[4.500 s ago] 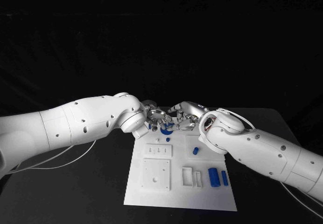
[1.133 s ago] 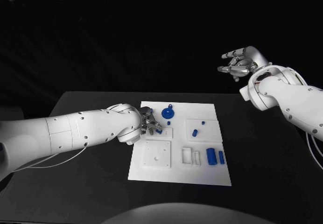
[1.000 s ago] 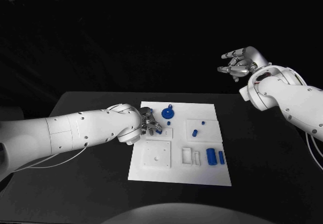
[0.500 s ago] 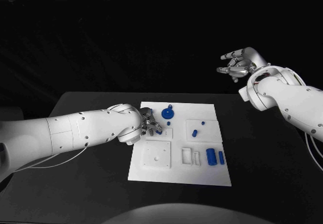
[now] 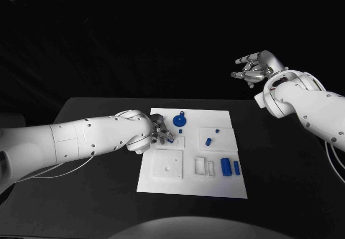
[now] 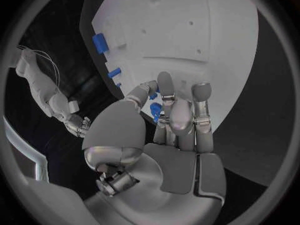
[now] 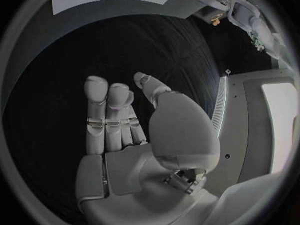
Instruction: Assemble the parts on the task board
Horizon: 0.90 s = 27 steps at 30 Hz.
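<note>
A: From the head view, what is on the matte black bench (image 5: 86, 209)?

B: A flat white rigid task board (image 5: 188, 189). The left robot hand (image 5: 159, 131) is low over its far left corner, beside a round blue plastic part with a short stem (image 5: 179, 120). Two blue plastic cylinders (image 5: 230, 167) lie towards the near right of the board. They look light, stiff and smooth, so I'd pinch them across the middle.

A: And the left wrist view?

B: The left robot hand (image 6: 165, 122) has its silver fingers (image 6: 201, 110) curled close around a small blue piece (image 6: 155, 110); I judge it clamped on that.

A: The right wrist view?

B: The right robot hand (image 7: 134, 135) is raised far from the board, its fingers loosely apart and holding nothing.
</note>
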{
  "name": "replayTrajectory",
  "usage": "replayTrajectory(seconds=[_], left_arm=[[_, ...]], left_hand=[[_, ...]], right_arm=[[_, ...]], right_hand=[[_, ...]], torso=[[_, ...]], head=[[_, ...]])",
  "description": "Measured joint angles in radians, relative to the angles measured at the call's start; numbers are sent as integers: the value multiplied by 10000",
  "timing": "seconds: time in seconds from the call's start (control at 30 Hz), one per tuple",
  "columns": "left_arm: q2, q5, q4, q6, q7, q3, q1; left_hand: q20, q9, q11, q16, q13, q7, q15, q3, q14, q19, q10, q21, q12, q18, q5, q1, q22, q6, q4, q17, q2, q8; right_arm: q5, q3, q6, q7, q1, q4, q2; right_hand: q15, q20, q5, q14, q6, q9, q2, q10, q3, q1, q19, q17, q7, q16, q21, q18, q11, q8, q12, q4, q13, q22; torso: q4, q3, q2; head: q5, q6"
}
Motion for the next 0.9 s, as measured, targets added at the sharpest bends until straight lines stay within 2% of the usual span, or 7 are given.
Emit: replayTrajectory(seconds=[0.17,0.5,0.73,0.9], left_arm=[[10,18,-13,4,1,1,1],[52,60,-63,4,3,-2,0],[82,104,-101,4,3,-1,2],[88,165,-119,4,3,0,2]], left_hand=[[-3,50,0,0,25,1,0,-146,1,71,0,-79,0,1,-104,152,99,1,145,20,-22,0],[-3,569,1,45,53,2,2,-119,0,70,1,-89,40,1,-123,153,202,3,175,52,-21,-22],[33,717,1,157,81,3,37,-133,36,106,0,-50,116,0,-131,206,305,3,188,153,32,-16],[-3,717,1,235,129,3,33,-44,41,142,1,-50,196,0,35,142,442,3,159,259,96,3]], right_arm=[[-1,0,17,-11,-1,-12,11],[-2,0,43,-27,-5,-29,34],[-2,0,66,-38,-14,-49,42],[-3,0,82,-46,-22,-58,48]], right_hand=[[0,0,0,0,0,0,0,0,0,0,0,0,0,0,0,-1,0,0,0,0,0,0],[0,0,77,0,0,0,0,0,0,0,0,-1,-1,0,-64,-2,0,0,0,0,-30,-41],[0,0,77,0,1,-1,0,1,0,1,0,-2,-2,0,-64,-3,0,0,0,0,-30,-40],[0,0,77,0,13,-1,0,1,0,0,0,-3,-13,0,-64,-4,0,0,0,0,-29,-41]], torso=[[-5,0,0],[-8,4,-1],[-10,6,-2],[-9,6,-1]], head=[[8,-6],[2,2],[-2,7],[-5,-12]])
